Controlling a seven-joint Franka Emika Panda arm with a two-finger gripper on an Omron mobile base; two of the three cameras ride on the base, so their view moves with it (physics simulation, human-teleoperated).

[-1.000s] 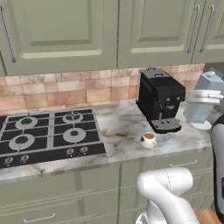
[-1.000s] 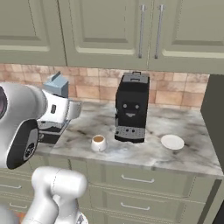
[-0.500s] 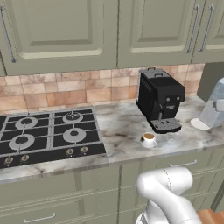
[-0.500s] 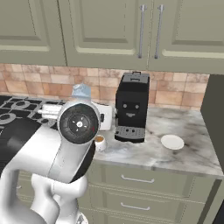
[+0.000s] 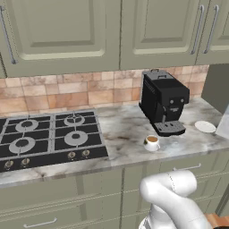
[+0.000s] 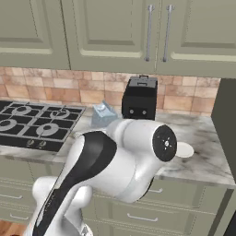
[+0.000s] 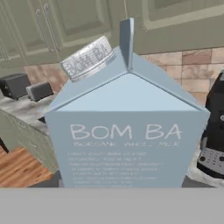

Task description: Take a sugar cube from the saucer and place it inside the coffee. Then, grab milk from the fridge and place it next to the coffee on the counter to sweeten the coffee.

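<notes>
Filling the hand view, the milk (image 7: 127, 131) sits close before the camera, a pale grey-blue carton with its gabled top up; the gripper appears clamped on it, though its tips are hidden. From the right base view the carton's top (image 6: 103, 114) peeks over the arm, above the worktop (image 5: 125, 129). The coffee (image 5: 152, 142) stands just before the black coffee machine (image 5: 163, 102), and the saucer (image 5: 205, 126) lies to its right, well apart.

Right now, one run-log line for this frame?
stage: carrying milk carton toward counter | gripper: shut on milk carton | coffee cup: on counter, in front of coffee machine | saucer: right of machine
</notes>
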